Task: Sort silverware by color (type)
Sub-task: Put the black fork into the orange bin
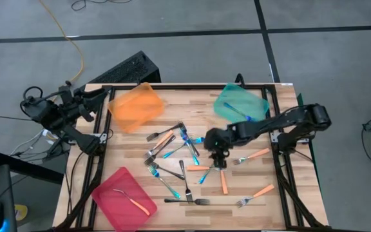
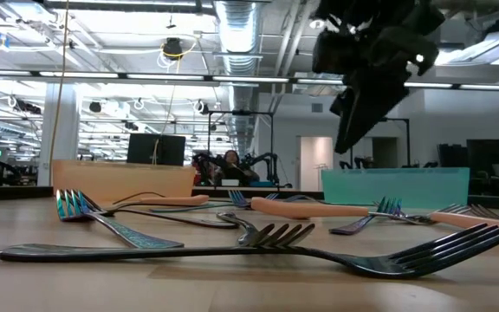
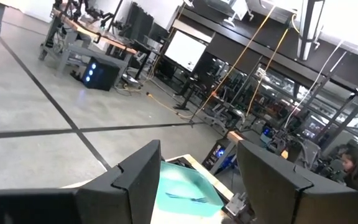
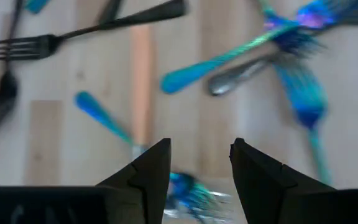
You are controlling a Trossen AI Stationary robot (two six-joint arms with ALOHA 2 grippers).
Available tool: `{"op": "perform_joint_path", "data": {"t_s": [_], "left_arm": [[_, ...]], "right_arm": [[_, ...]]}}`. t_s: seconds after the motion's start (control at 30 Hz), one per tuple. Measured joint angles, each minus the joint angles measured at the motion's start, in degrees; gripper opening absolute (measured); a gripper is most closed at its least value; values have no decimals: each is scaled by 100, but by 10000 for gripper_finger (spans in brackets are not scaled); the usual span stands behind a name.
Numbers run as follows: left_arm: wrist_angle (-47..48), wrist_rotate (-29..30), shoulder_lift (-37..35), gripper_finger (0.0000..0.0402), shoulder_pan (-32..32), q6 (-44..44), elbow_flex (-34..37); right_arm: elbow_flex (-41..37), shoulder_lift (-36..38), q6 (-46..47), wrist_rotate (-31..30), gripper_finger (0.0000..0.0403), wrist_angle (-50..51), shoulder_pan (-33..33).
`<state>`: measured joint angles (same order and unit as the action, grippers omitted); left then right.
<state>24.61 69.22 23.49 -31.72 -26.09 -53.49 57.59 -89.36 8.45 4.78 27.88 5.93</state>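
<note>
Sorting barely started. One orange-handled fork lying in the translucent pink tray at the table's near-left corner; at least one blue-handled fork in the translucent teal tray at the far right. Translucent orange tray at far left looking empty from above. Bulk of the silverware loose on the wooden slatted table: mixed cluster of blue-, orange- and dark-handled forks mid-table, plus two orange-handled forks off toward the right edge. Most of the job left, by this count.

Right gripper hovering over the right side of the cluster, fingers parted, nothing between them. Left gripper parked off the table's far-left corner, fingers partly open, empty.

View differences: only the high view giving all three trays' contents and the whole spread. Right wrist view looking straight down between its own fingers at a bright blue fork lying just under the gap, an orange handle beside it, a dark metal fork farther off. Low view showing a long dark fork flat in the foreground and the right gripper clear above the tabletop, not touching anything. Left wrist view facing out over the teal tray into the room, no loose silverware in sight.
</note>
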Motion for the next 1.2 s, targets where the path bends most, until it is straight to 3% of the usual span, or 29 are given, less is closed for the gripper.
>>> {"op": "perform_joint_path", "data": {"t_s": [0.27, 0.67, 0.87, 1.07, 1.2], "left_arm": [[51, -142, -2, 197, 1, 161, 0], [78, -277, -2, 197, -1, 181, 0], [141, -279, -2, 197, -1, 179, 0], [188, -283, -2, 197, -1, 242, 0], [233, -285, -2, 197, 1, 275, 0]], "right_arm": [[1100, -911, 992, -14, 187, 11, 1045], [2715, -2489, 2069, -207, 187, 317, 2012], [3088, -2830, 2642, -276, 187, 286, 2452], [3109, -2818, 3398, -1154, 187, 281, 2690], [3122, -2877, 3359, -1262, 187, 106, 2744]]}}
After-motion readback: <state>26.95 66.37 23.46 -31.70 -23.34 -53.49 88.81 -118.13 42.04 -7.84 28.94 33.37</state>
